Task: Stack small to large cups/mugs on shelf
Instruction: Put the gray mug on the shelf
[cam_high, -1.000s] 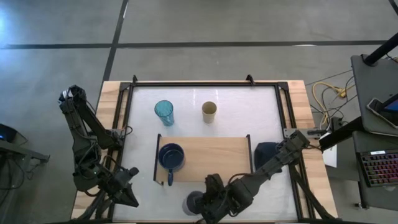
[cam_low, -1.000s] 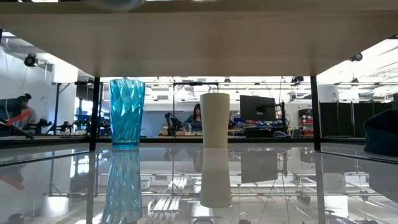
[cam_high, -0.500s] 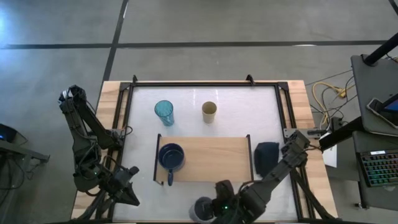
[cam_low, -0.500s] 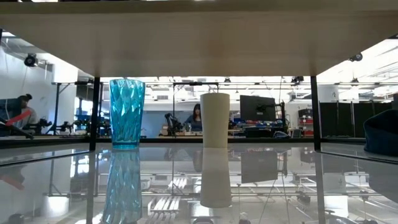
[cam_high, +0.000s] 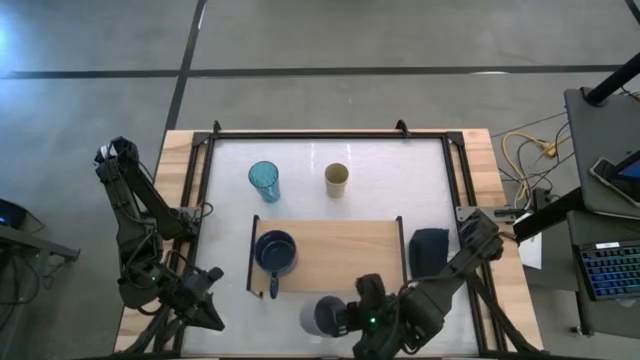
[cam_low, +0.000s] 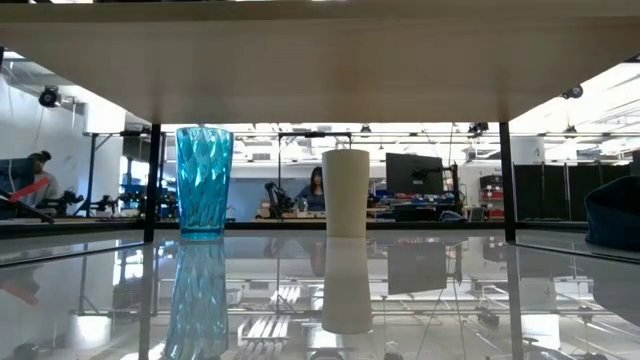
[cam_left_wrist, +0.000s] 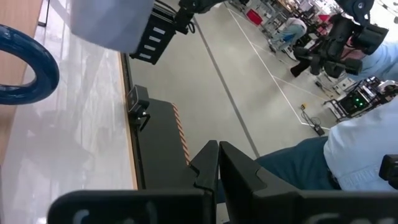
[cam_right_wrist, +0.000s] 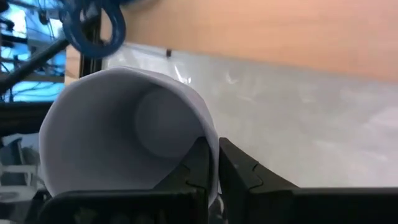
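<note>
While searching every view for brand marks, labels or print, found none readable on the cups, shelf or arms. Right gripper (cam_high: 340, 318) raised over the near edge of the white counter (cam_high: 400, 180), arm stretched flat from the right side and bent inward, fingers (cam_right_wrist: 198, 167) pinched on the rim of the small grey-lavender handled mug (cam_high: 322, 316), one inside and one outside its wall. Mug tipped so its pale open mouth faces the wrist camera (cam_right_wrist: 124, 137), just in front of the low light-wood shelf with black metal frame ends (cam_high: 345, 250). On the shelf's left end, upright, the wide dark navy handled mug (cam_high: 275, 252), handle pointing to the near edge. Behind the shelf, standing apart on the counter: tall translucent teal tumbler (cam_high: 264, 181) to the left, tan handleless cup (cam_high: 337, 180) to the right. Dark folded cloth (cam_high: 430, 250) just beside the shelf's right end. Left gripper (cam_high: 207, 300) folded back off the counter's near left corner, fingers (cam_left_wrist: 211, 165) pressed together, holding nothing.
</note>
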